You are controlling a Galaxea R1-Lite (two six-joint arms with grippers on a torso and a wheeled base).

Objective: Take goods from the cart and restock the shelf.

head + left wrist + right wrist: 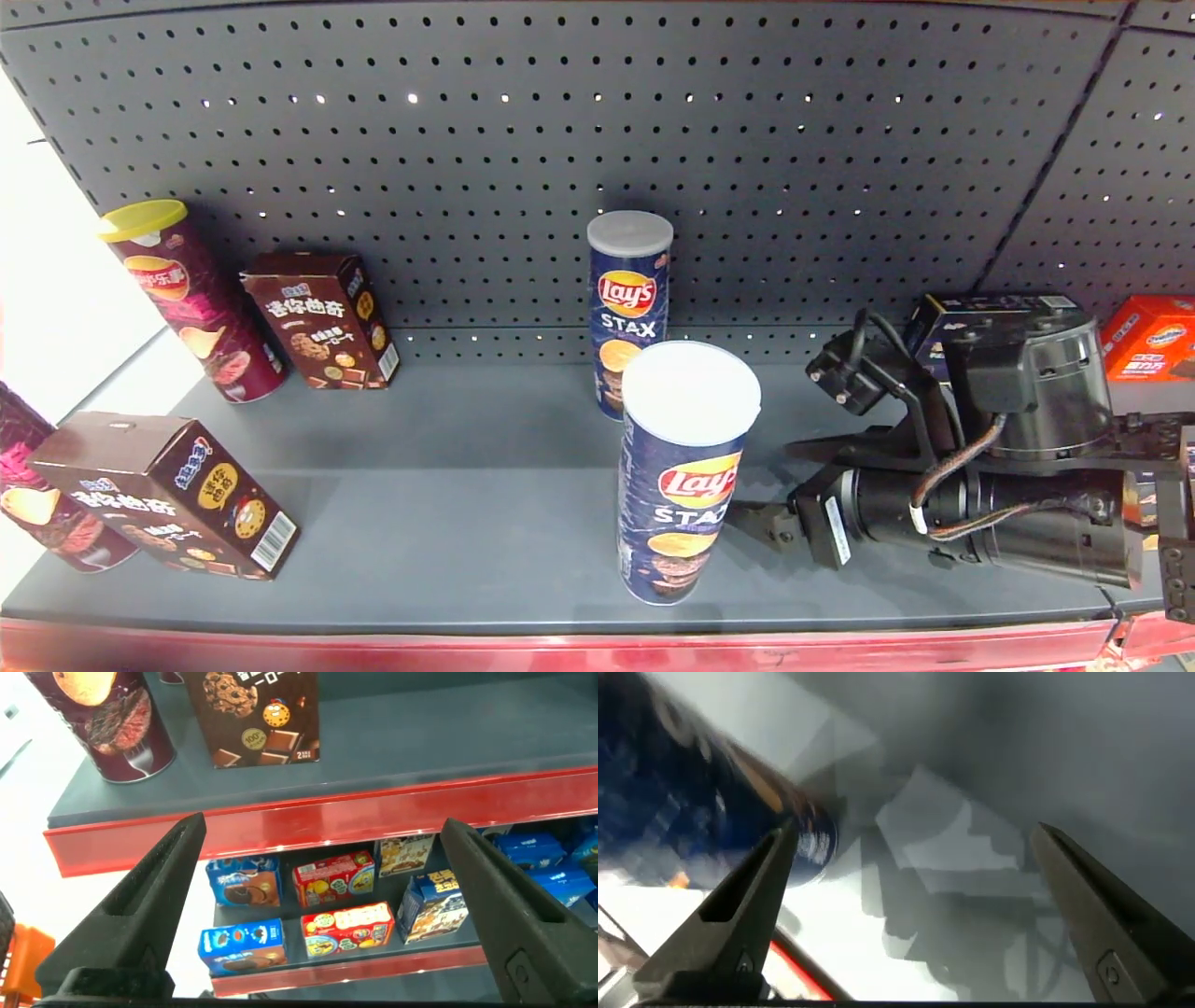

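Two blue chip cans stand upright on the grey shelf [448,504]: one near the front edge [686,476], one behind it by the pegboard [627,308]. My right gripper [770,485] lies low over the shelf just right of the front can, open, with nothing between its fingers. In the right wrist view the gripper [915,840] is spread wide and the blue can [701,793] sits outside one finger [757,896]. My left gripper [322,831] hangs open and empty in front of the shelf's red front edge [318,821].
On the shelf's left stand a maroon can with a yellow lid [191,299], two brown cookie boxes [322,317] [168,495] and another maroon can [47,523]. A dark blue box [980,313] and an orange box [1148,336] sit at the right. Several snack boxes [332,877] fill the shelf below.
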